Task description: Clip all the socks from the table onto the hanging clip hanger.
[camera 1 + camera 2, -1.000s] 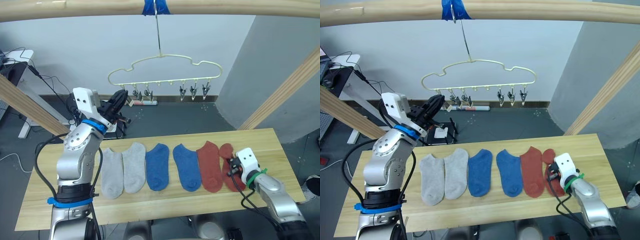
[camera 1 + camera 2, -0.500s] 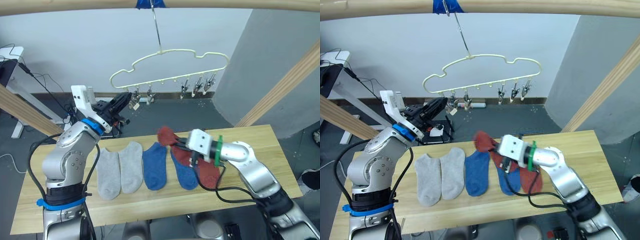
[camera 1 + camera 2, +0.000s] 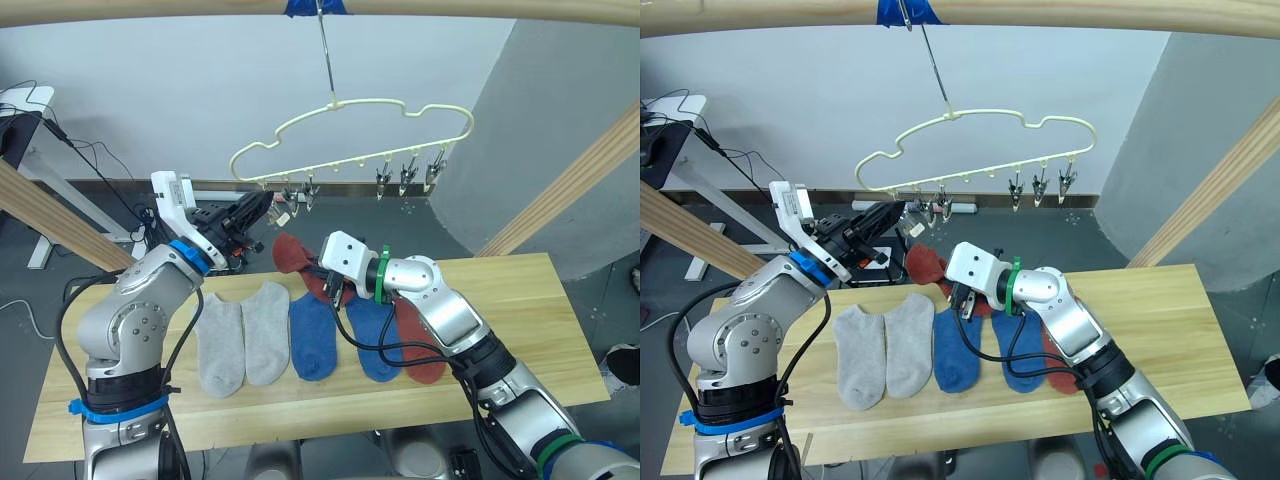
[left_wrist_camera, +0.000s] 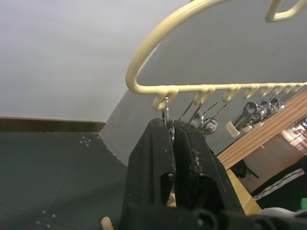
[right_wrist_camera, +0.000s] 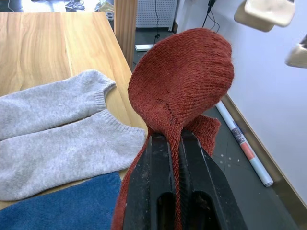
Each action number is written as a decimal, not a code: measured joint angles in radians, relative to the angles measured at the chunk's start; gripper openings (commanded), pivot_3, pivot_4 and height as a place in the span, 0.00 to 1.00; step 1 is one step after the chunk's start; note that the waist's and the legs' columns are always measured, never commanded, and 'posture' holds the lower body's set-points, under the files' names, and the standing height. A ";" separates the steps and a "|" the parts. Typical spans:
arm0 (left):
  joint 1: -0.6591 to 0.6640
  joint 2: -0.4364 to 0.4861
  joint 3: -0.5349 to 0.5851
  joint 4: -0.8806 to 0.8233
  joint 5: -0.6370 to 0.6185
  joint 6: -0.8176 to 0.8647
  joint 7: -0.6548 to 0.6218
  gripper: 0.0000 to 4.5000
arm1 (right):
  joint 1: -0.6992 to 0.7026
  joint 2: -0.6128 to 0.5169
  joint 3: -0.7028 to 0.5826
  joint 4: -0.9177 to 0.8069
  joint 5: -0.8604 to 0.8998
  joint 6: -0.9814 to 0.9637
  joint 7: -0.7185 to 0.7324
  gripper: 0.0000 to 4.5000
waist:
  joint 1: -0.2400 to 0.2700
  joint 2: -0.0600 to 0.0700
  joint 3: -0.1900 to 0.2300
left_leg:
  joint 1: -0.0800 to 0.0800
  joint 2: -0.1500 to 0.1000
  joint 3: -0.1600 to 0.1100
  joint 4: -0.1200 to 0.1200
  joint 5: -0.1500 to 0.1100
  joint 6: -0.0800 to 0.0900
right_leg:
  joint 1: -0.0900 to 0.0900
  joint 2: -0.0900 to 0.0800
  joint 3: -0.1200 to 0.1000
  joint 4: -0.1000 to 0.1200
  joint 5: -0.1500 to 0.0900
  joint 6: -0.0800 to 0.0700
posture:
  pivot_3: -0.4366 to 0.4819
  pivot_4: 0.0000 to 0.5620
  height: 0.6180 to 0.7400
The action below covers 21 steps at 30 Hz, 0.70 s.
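The cream clip hanger hangs from the top pole by its long hook. My left gripper is raised at the hanger's left end, shut on the leftmost clip. My right gripper is shut on a rust-red sock, held up above the table just below the left clips. The wrist view shows that sock bulging over the shut fingers. Flat on the table lie two grey socks, two blue socks and one rust-red sock.
A round wooden pole crosses overhead, with blue tape at the hook. Slanted poles stand at the left and right. Other metal clips hang free along the bar. Cables and a long white tube lie on the floor behind.
My right gripper has carried the rust-red sock from the table's right end up and leftward, to just under the hanger's left clips. The left gripper stays at the hanger; the camera shifted.
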 measured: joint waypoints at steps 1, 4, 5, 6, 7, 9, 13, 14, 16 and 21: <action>0.001 0.000 0.000 0.000 0.000 0.000 0.000 0.00 | -0.006 0.002 -0.001 0.005 0.000 -0.003 0.000 0.01 | 0.000 0.000 0.000 | 0.000 0.000 0.000 0.000 0.000 0.000 | 0.000 0.000 0.000 0.000 0.000 0.000 | 0.20 0.54 0.99; 0.007 0.000 0.000 -0.006 -0.001 0.000 0.001 0.00 | -0.017 0.016 -0.009 0.011 0.001 -0.013 -0.003 0.01 | -0.001 0.000 0.000 | 0.000 0.000 0.000 0.000 0.000 0.000 | 0.000 0.001 -0.001 0.000 0.000 0.000 | 0.20 0.54 0.99; 0.010 0.000 0.000 -0.009 -0.001 0.000 0.001 0.00 | -0.017 0.017 -0.009 0.012 0.001 -0.015 -0.003 0.01 | -0.001 0.000 0.000 | 0.000 0.000 0.000 0.000 0.000 0.000 | 0.000 0.001 0.000 0.000 0.000 0.000 | 0.20 0.55 0.99; 0.013 0.000 0.000 -0.012 -0.002 0.000 0.002 0.00 | -0.017 0.019 -0.009 0.017 0.001 -0.017 -0.004 0.01 | -0.001 0.000 0.000 | 0.000 0.000 0.000 0.000 0.000 0.000 | 0.000 0.001 0.000 0.000 0.000 0.000 | 0.20 0.55 0.99; 0.015 0.000 0.000 -0.014 -0.002 0.000 0.003 0.00 | -0.017 0.020 -0.009 0.019 0.001 -0.019 -0.005 0.01 | -0.001 0.000 0.000 | 0.000 0.000 0.000 0.000 0.000 0.000 | 0.000 0.001 0.000 0.000 0.000 0.000 | 0.20 0.55 0.99; 0.020 0.000 0.000 -0.015 -0.002 0.000 0.004 0.00 | -0.017 0.028 -0.012 0.023 0.001 -0.026 -0.012 0.01 | -0.001 0.000 0.000 | 0.000 0.000 0.000 0.000 0.000 0.000 | 0.000 0.001 0.000 0.001 0.000 0.000 | 0.20 0.55 0.99; 0.021 0.000 0.000 -0.015 -0.002 0.000 0.004 0.00 | -0.031 0.044 -0.021 0.045 0.001 -0.043 -0.022 0.01 | -0.001 0.000 0.000 | 0.000 0.000 0.000 0.000 0.000 0.000 | 0.000 0.001 0.000 0.001 0.000 0.000 | 0.20 0.55 0.99; 0.021 0.000 0.000 -0.015 -0.002 0.000 0.004 0.00 | -0.036 0.051 -0.024 0.051 0.001 -0.048 -0.023 0.01 | -0.001 0.000 0.000 | 0.000 0.000 0.000 0.000 0.000 0.000 | 0.000 0.001 0.000 0.001 0.000 0.000 | 0.20 0.55 0.99; 0.021 0.000 0.000 -0.015 -0.002 -0.001 0.004 0.00 | -0.046 0.062 -0.027 0.062 0.001 -0.056 -0.024 0.01 | -0.001 0.000 0.000 | 0.000 0.000 0.000 0.000 0.000 0.000 | 0.000 0.001 0.000 0.001 0.000 0.000 | 0.20 0.55 0.99; 0.021 0.000 0.000 -0.015 -0.002 -0.002 0.005 0.00 | -0.064 0.080 -0.029 0.086 0.000 -0.073 -0.029 0.01 | -0.002 0.000 0.000 | 0.000 0.000 0.000 0.000 0.000 0.000 | 0.000 0.001 0.000 0.001 0.000 0.000 | 0.21 0.54 0.99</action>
